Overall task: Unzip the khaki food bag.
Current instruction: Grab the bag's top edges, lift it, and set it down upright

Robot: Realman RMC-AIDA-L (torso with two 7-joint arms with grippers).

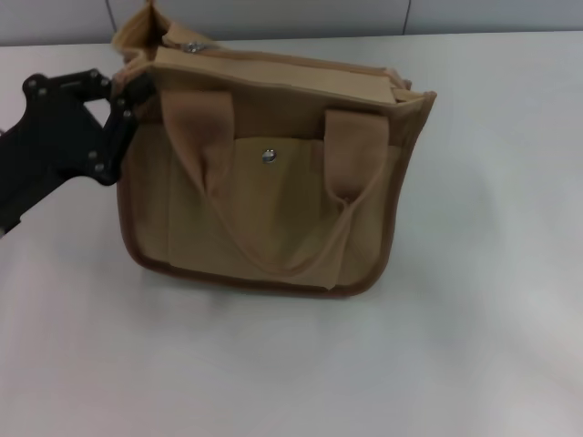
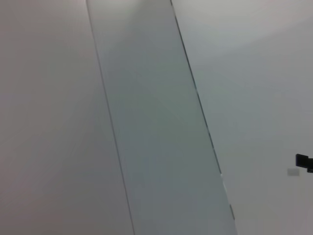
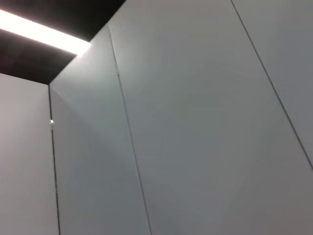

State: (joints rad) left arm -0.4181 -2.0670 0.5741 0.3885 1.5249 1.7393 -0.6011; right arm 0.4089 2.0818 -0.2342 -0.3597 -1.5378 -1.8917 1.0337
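White surface [image 1: 474, 346] spreads out nearest the camera, carrying the khaki food bag [image 1: 273, 182] upright at its middle, handles drooping over the snap pocket. Its silver zipper pull [image 1: 192, 45] sits at the top left corner. At the bag's left side, the left claw [image 1: 127, 100] touches it; whether it grips cannot be told.

The left arm enters the head view from the left edge, its black linkage angled upward and to the right. The left gripper [image 1: 130, 98] sits at the arm's far end, raised above the surface. Its fingertips are hidden, so finger spacing cannot be determined. The right arm does not appear in any view.
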